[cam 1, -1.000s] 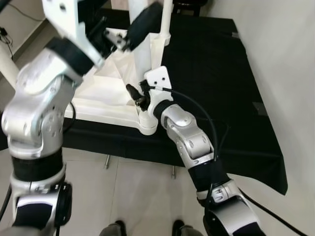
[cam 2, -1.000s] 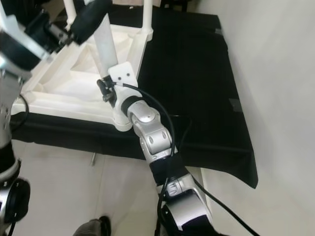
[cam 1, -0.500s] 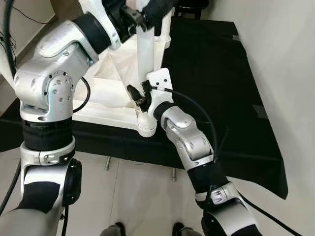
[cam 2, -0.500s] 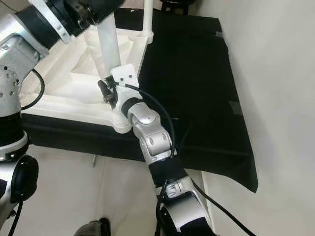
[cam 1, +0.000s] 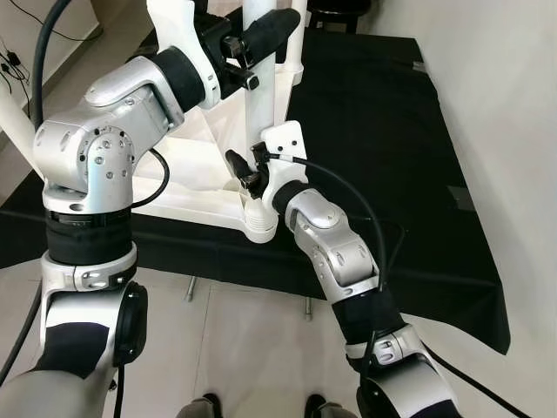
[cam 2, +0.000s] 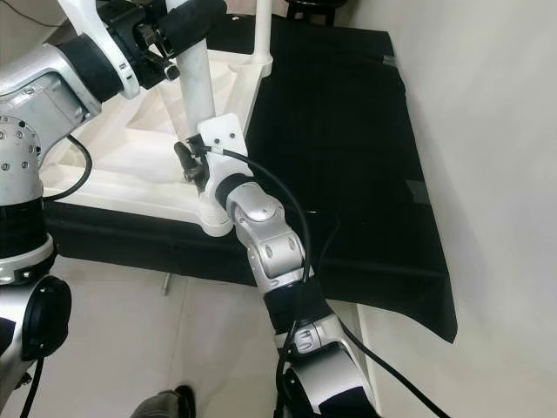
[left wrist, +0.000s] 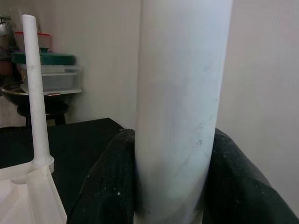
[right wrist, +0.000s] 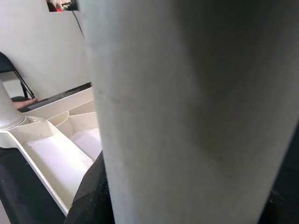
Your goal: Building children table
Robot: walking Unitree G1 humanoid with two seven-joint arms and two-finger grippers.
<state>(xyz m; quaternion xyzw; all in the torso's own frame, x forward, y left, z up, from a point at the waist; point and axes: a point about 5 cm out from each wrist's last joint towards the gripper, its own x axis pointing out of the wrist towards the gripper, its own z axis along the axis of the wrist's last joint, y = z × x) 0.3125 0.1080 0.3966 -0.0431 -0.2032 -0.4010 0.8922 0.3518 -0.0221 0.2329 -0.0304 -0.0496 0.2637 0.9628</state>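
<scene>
A white children's table (cam 1: 187, 170) lies upside down on a black cloth (cam 1: 383, 131). One white table leg (cam 1: 259, 104) stands upright in the near right corner socket (cam 1: 259, 222). My left gripper (cam 1: 261, 35) is shut on this leg high up; in the left wrist view its black fingers (left wrist: 110, 182) press both sides of the leg (left wrist: 180, 102). My right gripper (cam 1: 248, 170) is shut on the same leg low down, just above the socket. The leg (right wrist: 187, 116) is very close in the right wrist view. A second leg (cam 2: 261, 30) stands at the far corner.
The black cloth covers a low platform whose near edge (cam 1: 218, 252) hangs over a tiled floor (cam 1: 252, 348). A pale wall (cam 1: 505, 131) runs along the right. Plastic containers (left wrist: 44, 70) sit on a stand behind the table.
My left arm has swung in and its elbow has come down, with the gripper still high on the leg. The leg has stayed upright. The right arm has barely moved.
</scene>
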